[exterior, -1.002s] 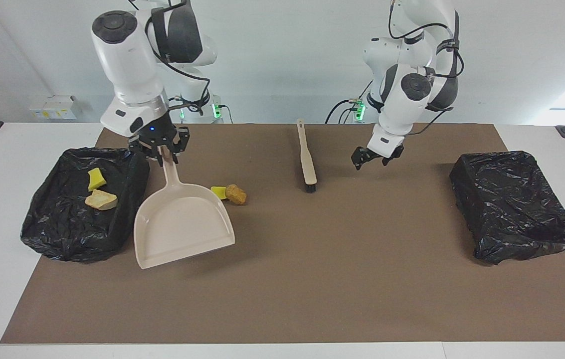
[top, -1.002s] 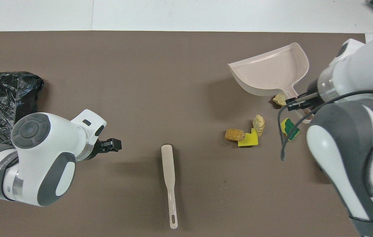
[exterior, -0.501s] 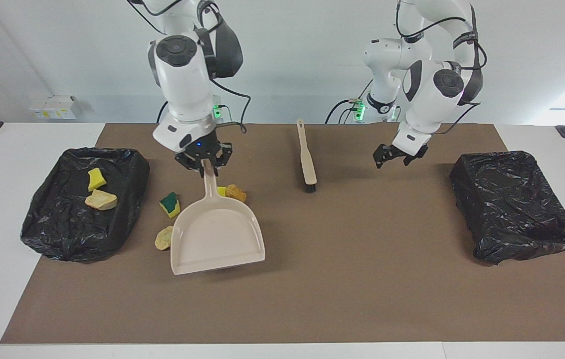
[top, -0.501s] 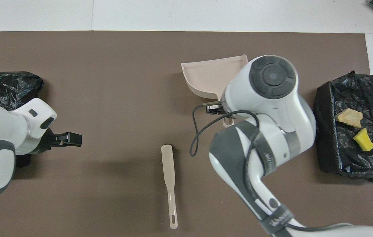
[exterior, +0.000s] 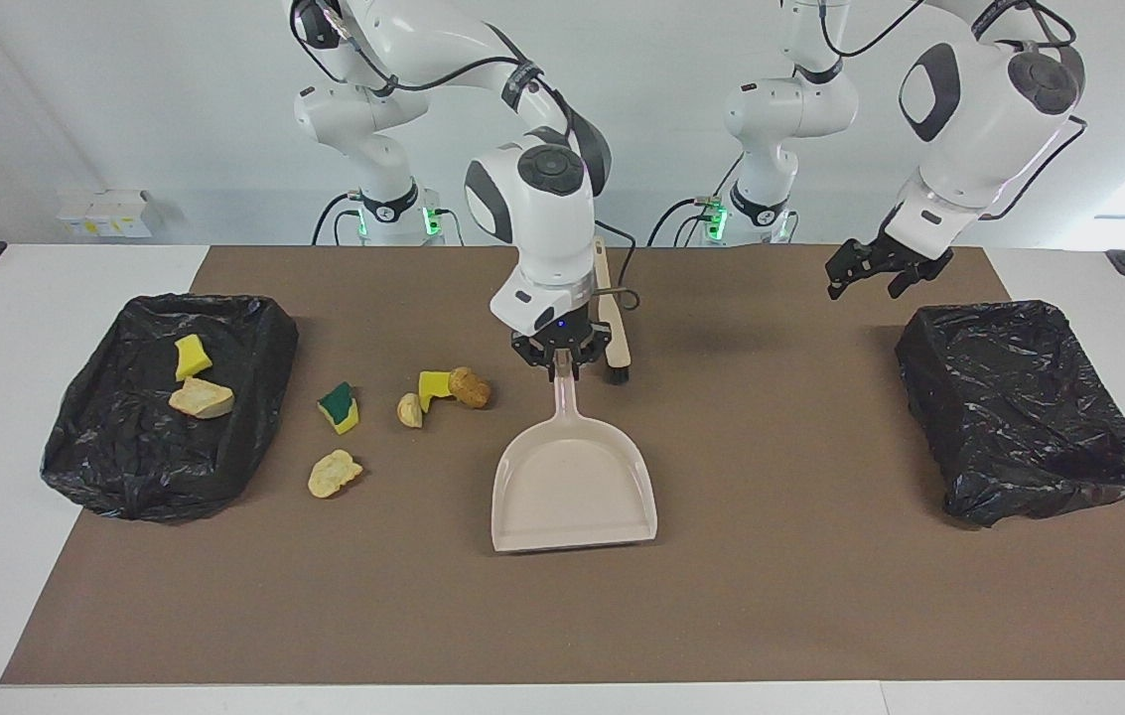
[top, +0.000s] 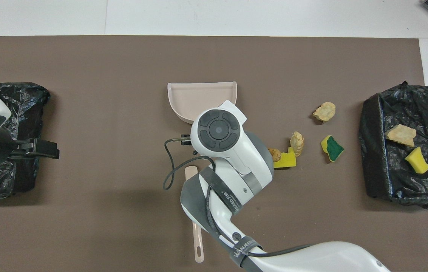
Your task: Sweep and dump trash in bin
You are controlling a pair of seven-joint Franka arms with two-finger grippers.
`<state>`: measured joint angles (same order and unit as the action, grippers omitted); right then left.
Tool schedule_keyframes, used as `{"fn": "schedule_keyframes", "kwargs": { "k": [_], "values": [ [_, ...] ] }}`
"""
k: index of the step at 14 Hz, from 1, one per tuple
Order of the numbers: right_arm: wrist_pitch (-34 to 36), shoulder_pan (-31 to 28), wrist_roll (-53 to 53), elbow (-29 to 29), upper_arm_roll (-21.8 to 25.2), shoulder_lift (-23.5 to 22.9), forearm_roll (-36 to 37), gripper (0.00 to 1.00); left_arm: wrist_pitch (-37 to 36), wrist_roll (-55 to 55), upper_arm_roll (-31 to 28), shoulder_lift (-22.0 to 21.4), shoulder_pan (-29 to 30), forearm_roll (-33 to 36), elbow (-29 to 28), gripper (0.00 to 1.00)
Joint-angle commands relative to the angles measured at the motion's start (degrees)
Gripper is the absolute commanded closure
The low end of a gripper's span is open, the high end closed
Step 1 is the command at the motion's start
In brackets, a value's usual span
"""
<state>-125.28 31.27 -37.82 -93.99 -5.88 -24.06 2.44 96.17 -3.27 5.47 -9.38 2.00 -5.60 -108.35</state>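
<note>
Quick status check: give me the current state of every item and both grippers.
Dustpan: empty, held by its handle.
Right gripper: shut on dustpan handle.
Left gripper: open, empty, beside the empty bin.
Brush: lying on mat, untouched.
Filled bin: holds two scraps.
Loose trash: five scraps on mat.

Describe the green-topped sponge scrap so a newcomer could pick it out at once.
Start at the black-lined bin at the right arm's end of the table, the one already holding scraps. On the brown mat just beside it lies the green-topped sponge piece. It is the only loose scrap showing dark green over yellow; the neighbours are plain yellow or tan.
</note>
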Motion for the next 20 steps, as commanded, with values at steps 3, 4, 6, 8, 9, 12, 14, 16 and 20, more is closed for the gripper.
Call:
{"fn": "schedule_keyframes", "kwargs": {
  "k": [3, 4, 6, 8, 9, 12, 14, 16, 20],
  "values": [
    [-2.16, -0.25, -0.49, 0.57, 0.43, -0.99, 0.98, 0.00, -5.38, 0.63, 0.59, 3.57, 0.64, 4.34, 9.11, 0.00],
    [-2.07, -0.07, -0.50, 0.57, 0.43, -0.73, 0.99, 0.00, -5.38, 0.63, 0.68, 4.19, 0.20, 4.63, 10.26, 0.00],
    [-0.59, -1.21, 0.56, 0.22, 0.43, 2.24, 0.38, 0.00, -5.12, 0.54, 0.68, 3.93, 0.19, 4.37, 9.31, 0.00],
    [4.41, -2.27, 0.56, 0.13, 0.34, 5.49, -0.16, 0.00, -4.85, 0.37, 0.68, 4.02, -0.07, 4.37, 9.30, 0.00],
    [6.43, -1.92, 0.65, -0.05, 0.43, 7.25, -0.24, 0.00, -4.85, 0.37, 0.68, 3.93, -0.07, 4.37, 9.21, 0.00],
    [11.54, -1.48, -0.22, -1.97, -1.14, 11.38, -0.77, 0.00, -2.84, -0.34, 0.77, 4.46, -0.42, 4.19, 9.30, 0.00],
    [11.29, 0.36, -1.45, -6.97, -1.68, 14.90, -0.95, 0.00, 0.40, -2.43, 1.20, 5.42, -0.77, 3.93, 9.56, 0.00],
    [10.41, 1.51, -2.43, -10.93, -1.77, 17.28, -1.03, 0.00, 3.92, -6.38, 1.21, 7.96, -3.57, 3.84, 10.44, 0.00],
    [4.37, 4.93, -5.05, -22.07, -1.77, 23.68, -4.55, 0.00, 6.57, -8.51, 1.29, 11.12, -8.48, 3.66, 10.79, 0.00]
  ]
}}
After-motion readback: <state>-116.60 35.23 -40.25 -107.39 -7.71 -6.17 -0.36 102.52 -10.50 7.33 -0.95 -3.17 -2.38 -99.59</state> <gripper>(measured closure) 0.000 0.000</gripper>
